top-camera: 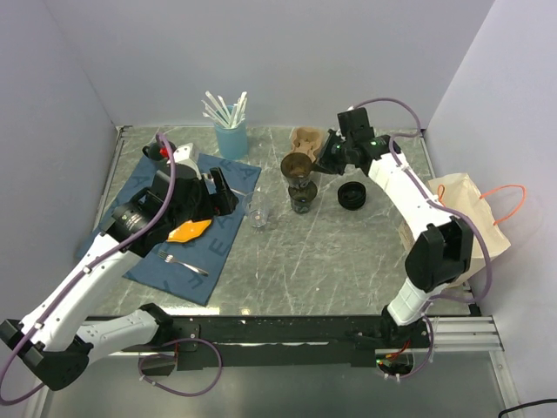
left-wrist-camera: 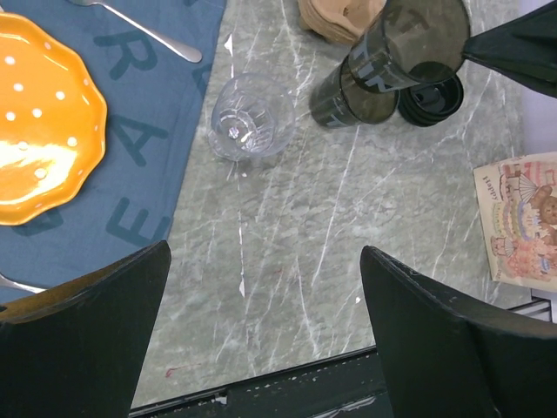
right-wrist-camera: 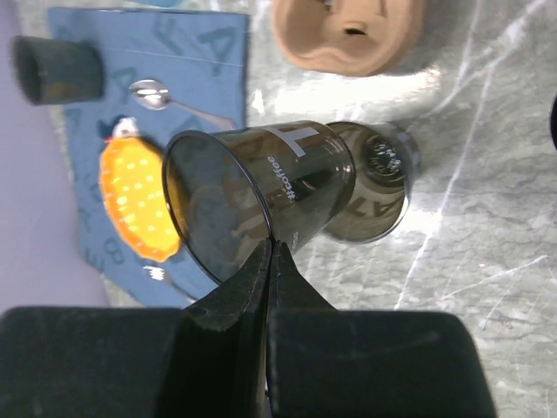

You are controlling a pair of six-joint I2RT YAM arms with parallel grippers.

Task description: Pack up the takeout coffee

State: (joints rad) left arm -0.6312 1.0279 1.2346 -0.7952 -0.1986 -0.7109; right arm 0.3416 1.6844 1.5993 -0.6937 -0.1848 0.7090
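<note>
Right gripper (right-wrist-camera: 270, 261): fingers pressed together on the thin rim of the takeout coffee cup (right-wrist-camera: 261, 196), pinching its wall; cup is dark, smoky translucent plastic, tapered, white lettering on the side, mouth open and tilted toward the wrist camera; its base overlaps a second cup (right-wrist-camera: 376, 187) of the same kind standing on the grey veined marble table (left-wrist-camera: 305, 218); contact between the two not resolvable; round ridged black lid (top-camera: 352, 196) lies on the table just beside them; moulded cardboard carrier (right-wrist-camera: 348, 35) behind; left gripper (left-wrist-camera: 265, 252) jaws wide, holding nothing, over marble; ribbed clear glass (left-wrist-camera: 251, 117) at edge of blue placemat (left-wrist-camera: 148, 131); scalloped orange plate (left-wrist-camera: 43, 122) on it.
</note>
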